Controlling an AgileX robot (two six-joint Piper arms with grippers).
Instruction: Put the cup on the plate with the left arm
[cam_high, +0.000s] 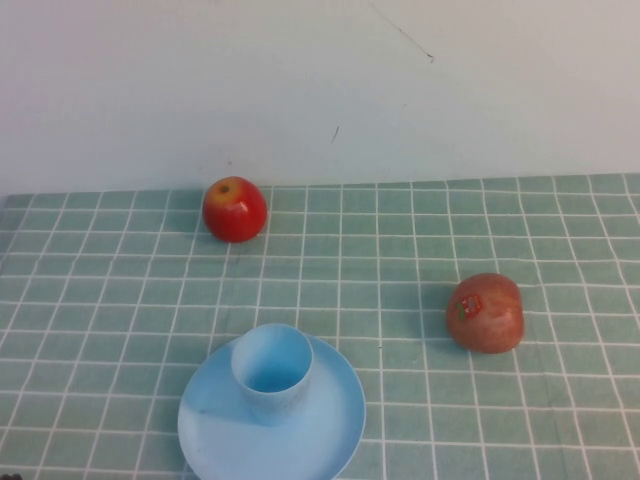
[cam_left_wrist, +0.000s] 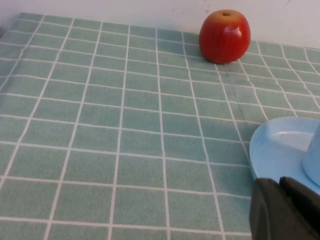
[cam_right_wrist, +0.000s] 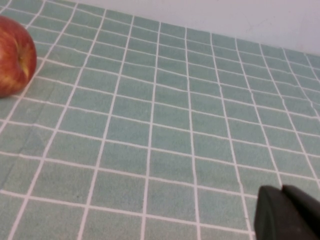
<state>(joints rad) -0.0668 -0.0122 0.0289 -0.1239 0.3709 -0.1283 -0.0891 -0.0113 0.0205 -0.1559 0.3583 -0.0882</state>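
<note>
The light blue cup (cam_high: 272, 372) stands upright on the light blue plate (cam_high: 325, 435) near the table's front, left of centre. Neither arm shows in the high view. In the left wrist view my left gripper (cam_left_wrist: 280, 200) is shut and empty, well above the tablecloth just beside the plate's rim (cam_left_wrist: 272, 150). The cup's side (cam_left_wrist: 314, 160) shows at that picture's edge, apart from the fingers. In the right wrist view my right gripper (cam_right_wrist: 282, 210) is shut and empty over bare cloth, away from the cup and plate.
A red apple (cam_high: 235, 209) sits at the back left near the wall and also shows in the left wrist view (cam_left_wrist: 224, 36). A duller red apple with a sticker (cam_high: 486, 313) sits at the right and shows in the right wrist view (cam_right_wrist: 12, 55). Green checked cloth covers the table.
</note>
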